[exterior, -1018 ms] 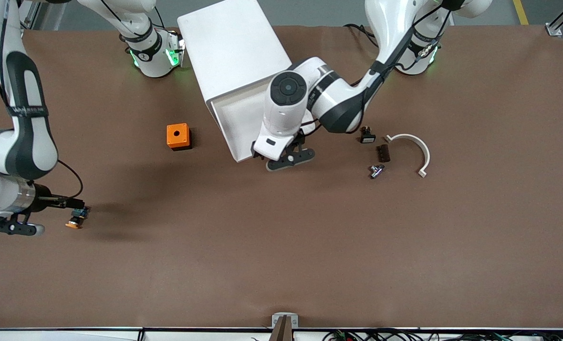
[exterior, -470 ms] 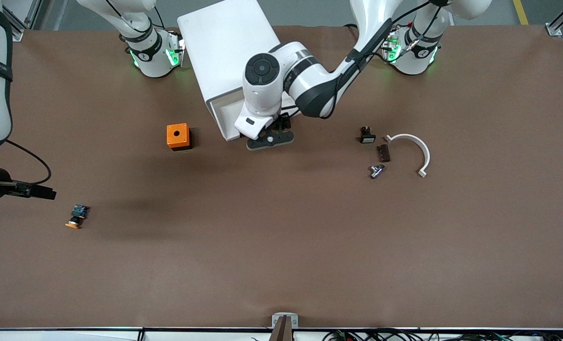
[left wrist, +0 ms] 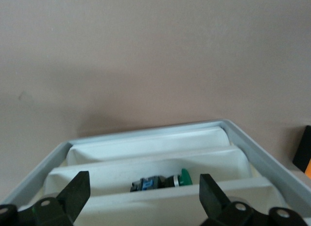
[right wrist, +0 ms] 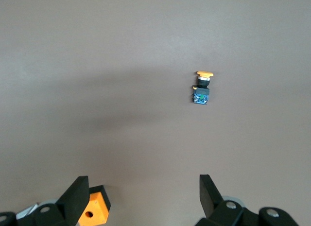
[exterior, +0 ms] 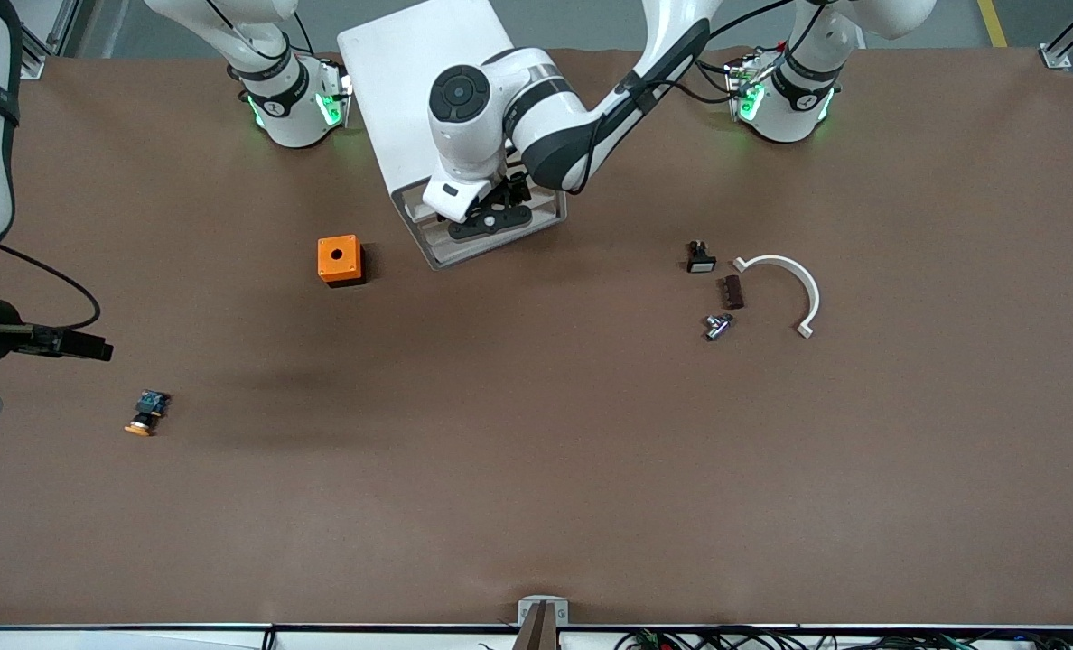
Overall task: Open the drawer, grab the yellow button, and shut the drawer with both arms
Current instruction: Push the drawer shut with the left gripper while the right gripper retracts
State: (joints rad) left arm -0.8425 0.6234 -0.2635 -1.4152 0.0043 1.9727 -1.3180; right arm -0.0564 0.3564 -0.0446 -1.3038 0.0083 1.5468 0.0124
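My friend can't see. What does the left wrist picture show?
The left gripper, fingers open, hangs over the white compartments of the cabinet's open drawer. A small green-capped button with a dark bluish body lies in one compartment, with brown table past the cabinet.

The tiny orange-capped push button [exterior: 145,411] lies on the brown table [exterior: 536,469] toward the right arm's end, nearer the front camera than the orange cube with a round hole [exterior: 339,259]. The cube sits beside the white boxy cabinet [exterior: 428,99]. The cabinet's uppermost white tray drawer [exterior: 491,239] stands slightly out, under the left gripper [exterior: 489,219]. The right gripper [right wrist: 141,197] hangs over the table near the button.
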